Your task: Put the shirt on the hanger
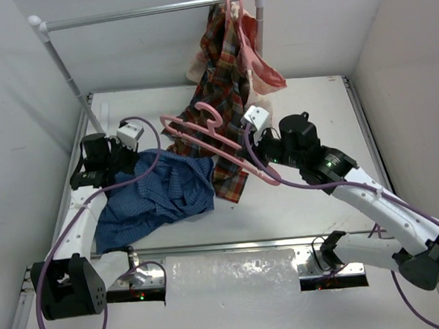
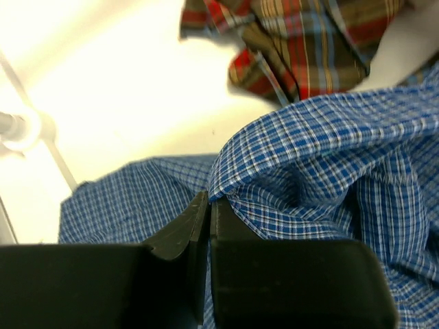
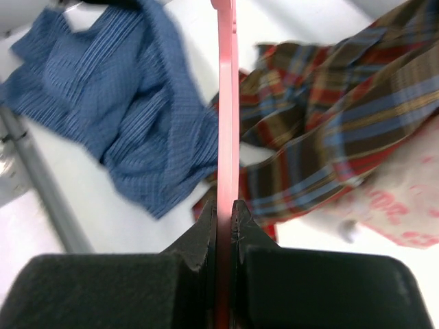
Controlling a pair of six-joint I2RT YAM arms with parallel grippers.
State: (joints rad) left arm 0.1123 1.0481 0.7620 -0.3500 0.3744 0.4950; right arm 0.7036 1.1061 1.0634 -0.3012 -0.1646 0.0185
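Note:
The blue gingham shirt (image 1: 158, 194) lies crumpled on the white table at the left. My left gripper (image 1: 135, 161) is at its upper edge, shut on a fold of the shirt (image 2: 329, 157), with its fingertips (image 2: 208, 203) pinching the fabric edge. The pink hanger (image 1: 203, 134) is held in the air above the table, tilted, with its hook pointing up. My right gripper (image 1: 255, 156) is shut on its upper arm. In the right wrist view the hanger (image 3: 226, 103) runs straight out between my fingers (image 3: 225, 207), with the shirt (image 3: 116, 89) to its left.
A red-green-yellow plaid shirt (image 1: 222, 90) and a pale peach garment (image 1: 264, 68) hang on pink hangers from the white rail (image 1: 143, 12). The plaid hem drapes onto the table beside the blue shirt. The rack post (image 1: 68, 73) slants at the left. A crinkled clear sheet (image 1: 230, 272) lies at the front edge.

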